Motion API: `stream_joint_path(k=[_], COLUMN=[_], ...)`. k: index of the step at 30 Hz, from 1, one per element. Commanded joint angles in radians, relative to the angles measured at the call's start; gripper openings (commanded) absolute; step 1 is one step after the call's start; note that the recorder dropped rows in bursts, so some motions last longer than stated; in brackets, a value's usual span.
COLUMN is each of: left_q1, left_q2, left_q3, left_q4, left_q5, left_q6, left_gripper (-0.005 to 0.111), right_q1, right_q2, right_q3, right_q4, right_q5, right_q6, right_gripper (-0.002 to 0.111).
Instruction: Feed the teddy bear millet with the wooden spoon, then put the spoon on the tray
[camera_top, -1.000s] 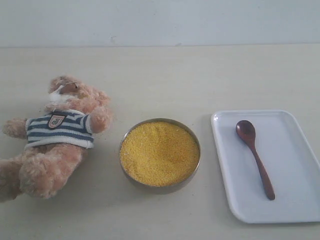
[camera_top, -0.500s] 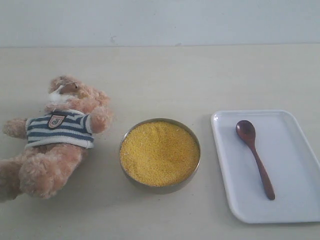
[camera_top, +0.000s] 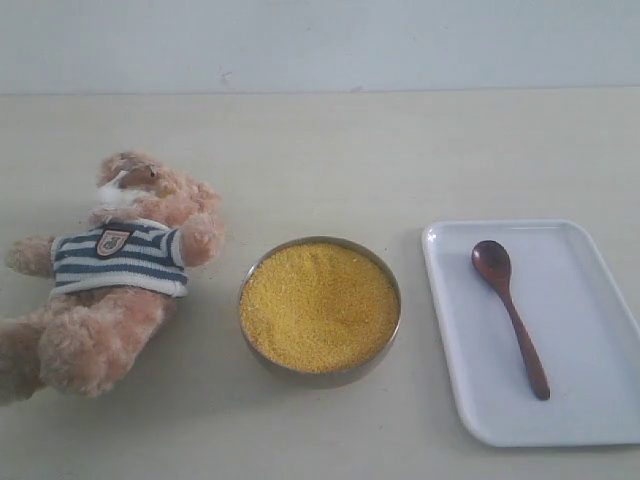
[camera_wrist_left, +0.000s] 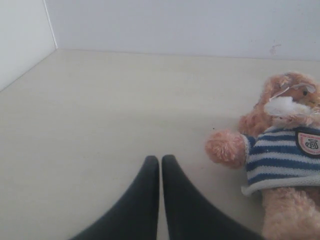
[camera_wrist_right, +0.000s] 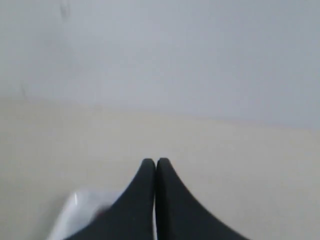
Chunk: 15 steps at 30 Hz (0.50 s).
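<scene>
This looks to me like a robot test bench in a lab-like space. A plain, pale beige tabletop (camera_top: 330, 150) stretches ahead of both my grippers and ends at a bare white back wall (camera_top: 320, 40). Ahead of my left gripper (camera_wrist_left: 160, 159), on the side away from the teddy bear (camera_top: 120, 270), a second white panel (camera_wrist_left: 22, 35) meets that wall at a corner and boxes the bench in. What lies on it reads as staged props set in a row: the bear close beside my left gripper, a metal bowl (camera_top: 320, 378) of millet (camera_top: 318, 305), and a white tray (camera_top: 590, 400) carrying a wooden spoon (camera_top: 508, 310).
</scene>
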Motion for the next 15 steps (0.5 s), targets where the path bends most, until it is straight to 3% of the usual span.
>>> stream_joint_path(k=[1,4,6,9,13,15], left_q1=[0.004,0.004,0.004,0.004,0.004,0.004], left_q2=[-0.003,-0.003,-0.003,-0.003,-0.003,-0.003], left_q3=[0.004,0.004,0.004,0.004,0.004,0.004], left_q4=[0.001,0.001,0.001,0.001,0.001,0.001], left_q5=[0.000,0.000,0.000,0.000,0.000,0.000], left_q6=[-0.005,-0.005,-0.005,-0.005,-0.005,-0.005], left_gripper=[0.004,0.004,0.004,0.004,0.004,0.004], right_q1=[-0.006,-0.006,-0.006,-0.006,-0.006,-0.006], right_q2=[-0.005,-0.005,-0.005,0.009,0.130,0.217], right_q3=[-0.002,-0.002,-0.029,-0.111,-0.242,-0.288], right_q4=[0.099,0.158,0.269,0.368,0.270,0.184], right_q5=[-0.543,-0.872,-0.921,-0.775,-0.406,-0.311], right_q6=[0.069,0.072,0.163,0.266,0.259,0.255], right_gripper=[0.000,0.000,0.000,0.000,0.000,0.000])
